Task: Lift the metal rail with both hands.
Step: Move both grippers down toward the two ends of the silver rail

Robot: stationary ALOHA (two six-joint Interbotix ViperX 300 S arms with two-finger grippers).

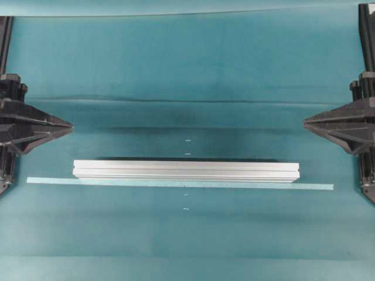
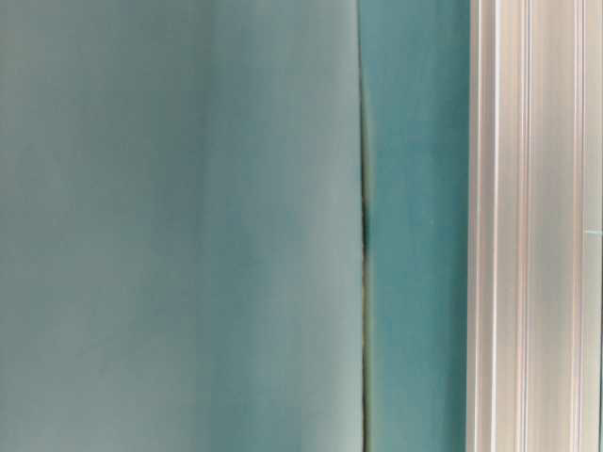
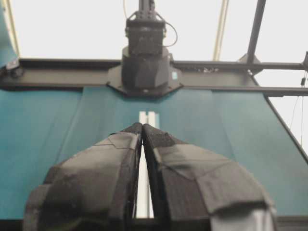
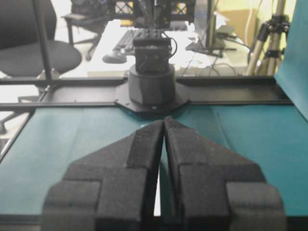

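The metal rail (image 1: 186, 170), a long grooved silver bar, lies flat across the middle of the teal table; the table-level view shows it as a bright grooved band (image 2: 537, 226) at the right. My left gripper (image 1: 70, 124) hovers at the left edge, above and behind the rail's left end, fingertips touching, nothing held. My right gripper (image 1: 305, 122) mirrors it at the right edge, also shut and empty. In the left wrist view the shut gripper (image 3: 142, 126) points toward the rail (image 3: 148, 117) seen end-on beyond the tips. The right wrist view shows its gripper (image 4: 163, 120) with tips together.
A thin pale tape strip (image 1: 176, 184) runs along the rail's near side, longer than the rail. Small white marks (image 1: 187, 141) dot the cloth at the centre line. The opposite arm's base (image 3: 146, 62) stands at the table's far edge in each wrist view.
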